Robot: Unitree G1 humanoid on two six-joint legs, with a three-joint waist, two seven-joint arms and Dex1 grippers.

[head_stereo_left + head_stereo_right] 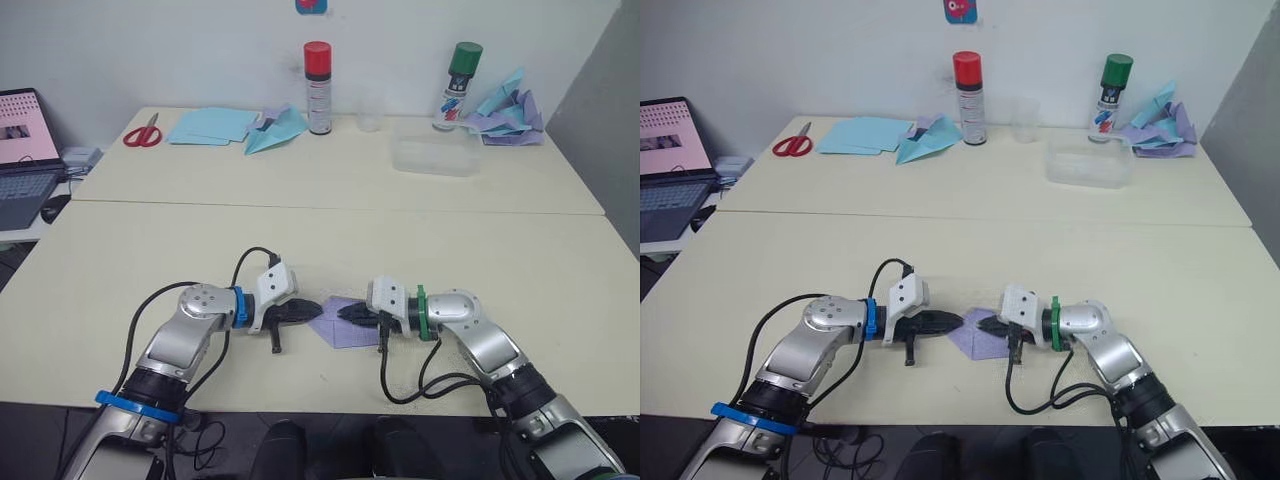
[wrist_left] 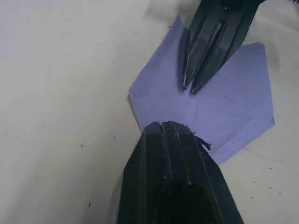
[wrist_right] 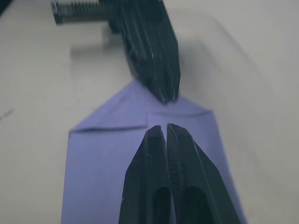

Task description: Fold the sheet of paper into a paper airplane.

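Note:
The sheet of paper (image 1: 348,328), pale lavender, lies flat on the near table between my two grippers. Its corners are folded in, so the end toward my left gripper forms a point. My left gripper (image 1: 316,309) is shut, its tip resting on that pointed end (image 3: 161,100). My right gripper (image 1: 345,314) is also shut, and its tips press down on the middle of the sheet (image 2: 224,107). The two tips sit a short gap apart, facing each other. Neither gripper pinches the paper. The paper airplane is on the far table.
On the far table are red scissors (image 1: 143,133), light blue sheets (image 1: 212,125), a teal paper plane (image 1: 275,131), a red-capped can (image 1: 318,88), a green-capped can (image 1: 457,86), a clear container (image 1: 435,157) and a heap of folded papers (image 1: 510,115). A laptop (image 1: 25,150) stands far left.

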